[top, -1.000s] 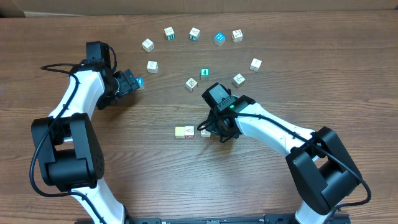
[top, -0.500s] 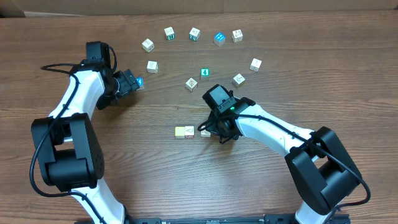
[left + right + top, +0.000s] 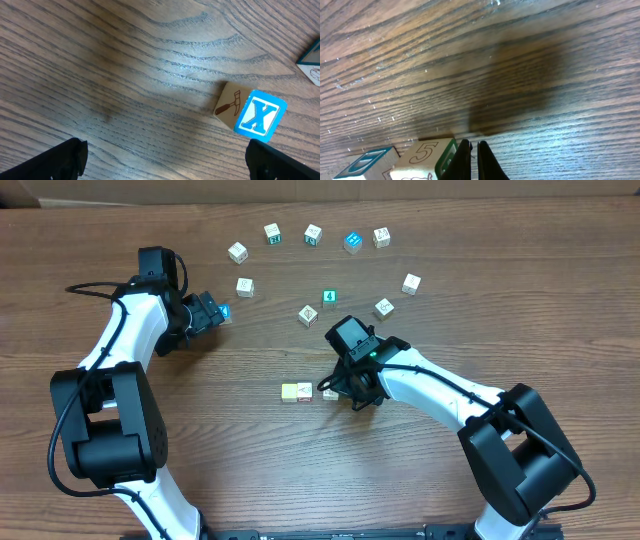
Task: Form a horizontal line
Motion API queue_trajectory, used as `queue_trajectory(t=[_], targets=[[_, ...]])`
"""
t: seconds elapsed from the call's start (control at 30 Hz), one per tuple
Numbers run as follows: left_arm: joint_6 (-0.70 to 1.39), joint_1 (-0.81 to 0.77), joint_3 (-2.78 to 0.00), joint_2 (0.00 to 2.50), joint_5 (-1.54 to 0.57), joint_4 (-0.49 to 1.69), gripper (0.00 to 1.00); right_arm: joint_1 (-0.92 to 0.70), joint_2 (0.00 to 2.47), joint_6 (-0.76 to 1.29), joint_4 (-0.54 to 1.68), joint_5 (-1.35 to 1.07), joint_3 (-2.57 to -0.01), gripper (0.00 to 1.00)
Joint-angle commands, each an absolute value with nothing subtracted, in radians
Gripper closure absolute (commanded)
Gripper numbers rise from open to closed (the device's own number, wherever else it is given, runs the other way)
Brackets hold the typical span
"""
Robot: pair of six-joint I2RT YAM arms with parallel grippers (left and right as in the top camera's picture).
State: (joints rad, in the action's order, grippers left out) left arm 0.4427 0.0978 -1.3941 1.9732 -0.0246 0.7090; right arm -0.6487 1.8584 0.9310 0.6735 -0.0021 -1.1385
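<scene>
Row point(image 3: 298, 391) lies just beside closed right fingers point(image 3: 489, 162).

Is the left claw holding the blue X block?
No, the left gripper is wide open, and the blue X block lies beyond its jaws.

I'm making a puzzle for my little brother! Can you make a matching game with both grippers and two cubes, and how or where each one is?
1 left gripper
2 right gripper
3 pale yellow cube
4 blue X cube

A shut tight
B wide open
C just ahead of the left gripper
D in the short row mid-table

Pairs: 1-B, 2-A, 3-D, 4-C
</scene>
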Motion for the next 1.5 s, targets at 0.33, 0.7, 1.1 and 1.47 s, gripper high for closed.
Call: queue_trajectory(t=[0.33,0.7,1.1,1.47], targets=[[0.442,0.091,-1.41,1.984,-0.019,0.706,0.0,-0.679,1.863,0.913,0.63,-0.007,-1.132,0.96],[0.442,0.091,-1.41,1.984,-0.019,0.706,0.01,-0.679,1.863,0.926,0.652,-0.006,-1.132,0.96],[0.442,0.091,-1.41,1.984,-0.018,0.706,0.0,-0.679,1.863,0.974,0.659,0.022,-1.119,0.96],[0.442,0.091,-1.41,1.984,-0.019,0.706,0.0,-0.68,1.863,0.969,0.634,-0.014,-1.119,0.96]])
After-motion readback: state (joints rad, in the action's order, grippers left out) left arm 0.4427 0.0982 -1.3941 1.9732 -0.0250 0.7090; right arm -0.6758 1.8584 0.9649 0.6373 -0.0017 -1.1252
